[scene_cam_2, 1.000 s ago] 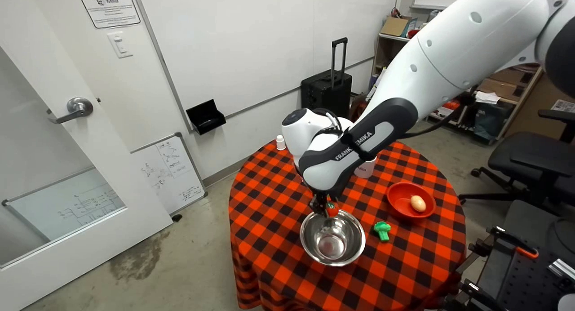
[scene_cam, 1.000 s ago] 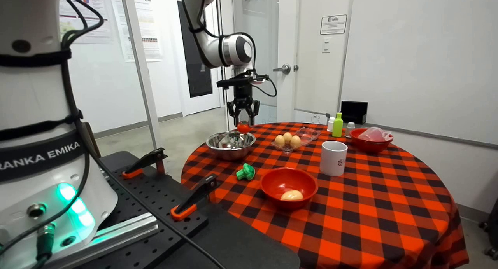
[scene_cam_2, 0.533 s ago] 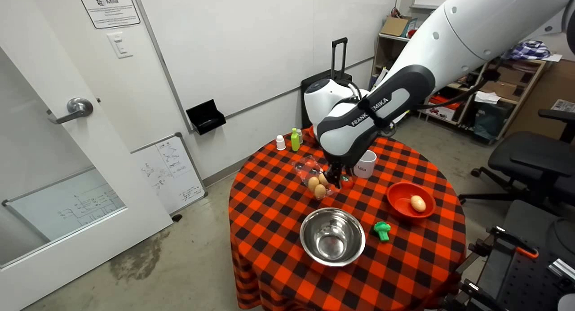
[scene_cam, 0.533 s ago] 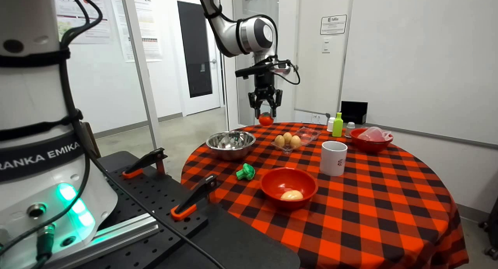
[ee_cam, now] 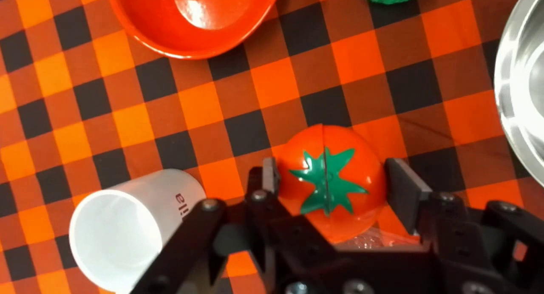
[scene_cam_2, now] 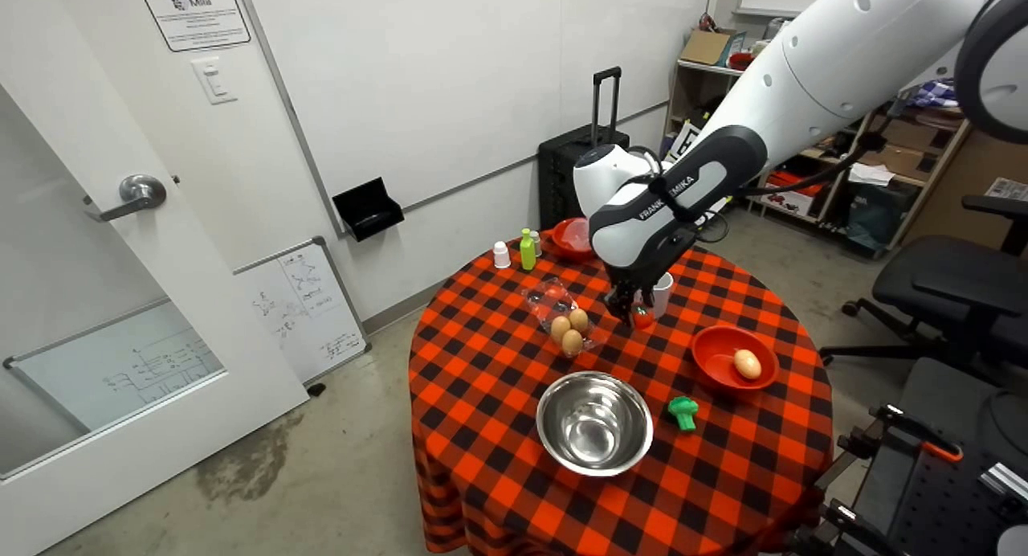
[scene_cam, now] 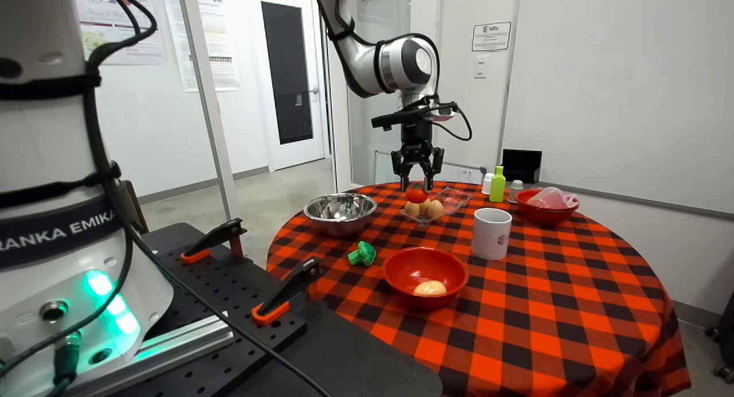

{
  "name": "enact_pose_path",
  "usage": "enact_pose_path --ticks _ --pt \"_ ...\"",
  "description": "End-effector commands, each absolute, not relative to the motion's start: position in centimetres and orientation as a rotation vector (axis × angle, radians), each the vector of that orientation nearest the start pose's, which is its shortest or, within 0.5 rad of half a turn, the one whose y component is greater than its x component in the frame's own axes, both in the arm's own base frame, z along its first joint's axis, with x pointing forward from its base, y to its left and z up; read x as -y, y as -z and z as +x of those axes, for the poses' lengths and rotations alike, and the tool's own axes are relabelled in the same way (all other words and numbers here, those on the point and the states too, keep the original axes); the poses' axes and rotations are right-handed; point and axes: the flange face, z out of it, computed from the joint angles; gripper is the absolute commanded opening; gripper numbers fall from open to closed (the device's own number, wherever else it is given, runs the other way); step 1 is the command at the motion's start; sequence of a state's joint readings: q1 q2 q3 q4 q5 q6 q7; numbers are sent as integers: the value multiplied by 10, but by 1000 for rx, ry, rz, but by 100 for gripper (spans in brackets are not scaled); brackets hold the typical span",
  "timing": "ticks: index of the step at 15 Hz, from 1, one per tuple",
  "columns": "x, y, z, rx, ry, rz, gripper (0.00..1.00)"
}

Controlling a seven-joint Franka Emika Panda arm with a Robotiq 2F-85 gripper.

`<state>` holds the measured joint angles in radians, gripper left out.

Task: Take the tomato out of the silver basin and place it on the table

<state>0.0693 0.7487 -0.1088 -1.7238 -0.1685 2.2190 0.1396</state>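
You have the first half done: the round red tomato with a green star-shaped top (ee_cam: pixel 331 183) is out of the round, shiny silver metal basin (scene_cam_2: pixel 594 427). Your fingers (ee_cam: pixel 406 196) grasp it from both sides — it hangs above the round, cloth-covered, red-and-black checkered table (scene_cam_2: pixel 498 379), between the white cylindrical mug (ee_cam: pixel 127 226) and the basin in the wrist view. What's left, I judge: lower it onto a bare patch and release.

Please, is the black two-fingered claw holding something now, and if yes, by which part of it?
Yes: the claw holds the glossy, round, red tomato, pinched by its two opposite sides, not by the green leaf top.
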Motion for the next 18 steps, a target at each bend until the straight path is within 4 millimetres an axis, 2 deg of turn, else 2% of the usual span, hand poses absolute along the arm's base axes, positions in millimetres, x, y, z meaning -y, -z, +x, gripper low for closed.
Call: enact_pose_path --ticks 1,10,18 --pt "34 -109 652 -90 -432 -3324 38" --pt "45 -52 665 -127 -526 -3334 38" --pt "50 -14 665 -207 -584 -3319 38"
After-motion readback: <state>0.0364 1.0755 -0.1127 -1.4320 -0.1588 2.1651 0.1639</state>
